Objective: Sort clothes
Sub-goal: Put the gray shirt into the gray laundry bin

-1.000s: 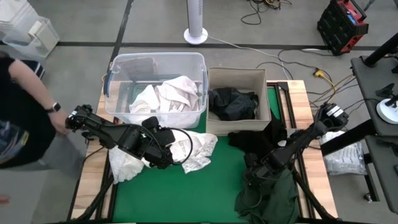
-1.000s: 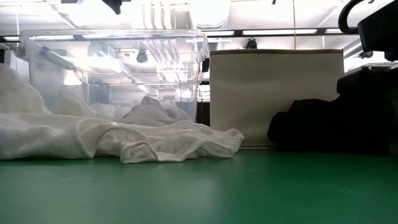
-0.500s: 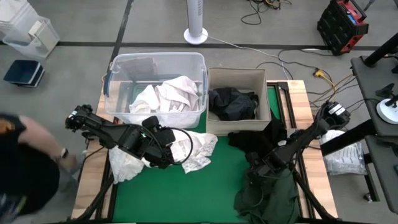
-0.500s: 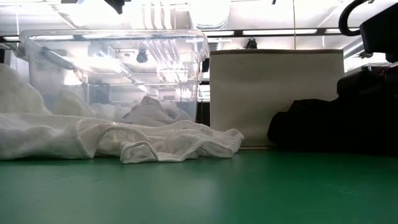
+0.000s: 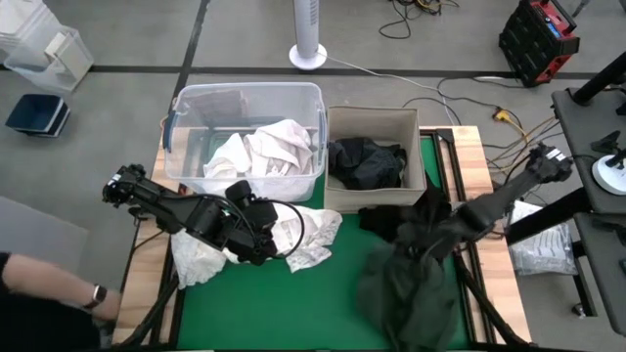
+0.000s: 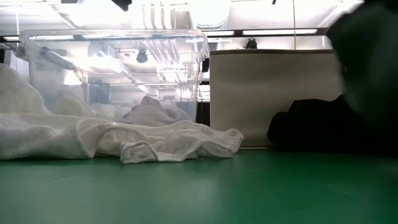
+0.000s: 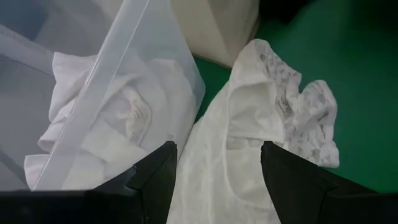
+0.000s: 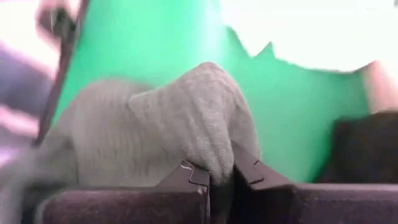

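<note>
Dark green garment point(image 5: 406, 288) now lifted higher by right end effector point(image 8: 219, 176).

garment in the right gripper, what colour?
Dark green garment, clearest in the high view; right gripper is shut on a fold of it.

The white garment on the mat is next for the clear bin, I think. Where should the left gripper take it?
Grip the white garment at its raised bunched folds, coming straight down. Its lacy edge is ruffled up, giving the left gripper something to pinch.

Bright overhead light, rt wrist blurry
</note>
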Available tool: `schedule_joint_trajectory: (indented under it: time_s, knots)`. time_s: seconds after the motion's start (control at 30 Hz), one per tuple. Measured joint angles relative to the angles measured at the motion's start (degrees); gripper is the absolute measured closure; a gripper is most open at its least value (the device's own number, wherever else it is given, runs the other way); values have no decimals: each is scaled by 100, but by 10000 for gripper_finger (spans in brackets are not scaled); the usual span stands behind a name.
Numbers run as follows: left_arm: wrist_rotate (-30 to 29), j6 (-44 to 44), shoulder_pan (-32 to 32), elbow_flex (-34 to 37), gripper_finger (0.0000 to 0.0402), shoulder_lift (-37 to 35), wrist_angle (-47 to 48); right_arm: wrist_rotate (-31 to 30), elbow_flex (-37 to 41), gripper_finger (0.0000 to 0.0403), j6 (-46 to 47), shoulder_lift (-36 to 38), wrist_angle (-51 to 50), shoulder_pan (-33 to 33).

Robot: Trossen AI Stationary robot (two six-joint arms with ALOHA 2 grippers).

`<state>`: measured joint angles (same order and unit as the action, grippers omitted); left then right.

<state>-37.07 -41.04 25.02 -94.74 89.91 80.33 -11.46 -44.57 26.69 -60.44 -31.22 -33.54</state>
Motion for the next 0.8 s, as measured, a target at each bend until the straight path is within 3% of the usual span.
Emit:
schedule_joint_trajectory:
  time_s: [0.23,0.53,0.8]
  knots:
    - [-154,2,0,0,191,0,-95,-942,-651,393,-287,789,21,479]
    - [-156,19,2,0,191,0,-227,-975,-1916,394,-1599,902,-65,979]
    - [-181,20,0,-67,191,0,-229,-1107,-2958,394,-1963,900,-70,1257]
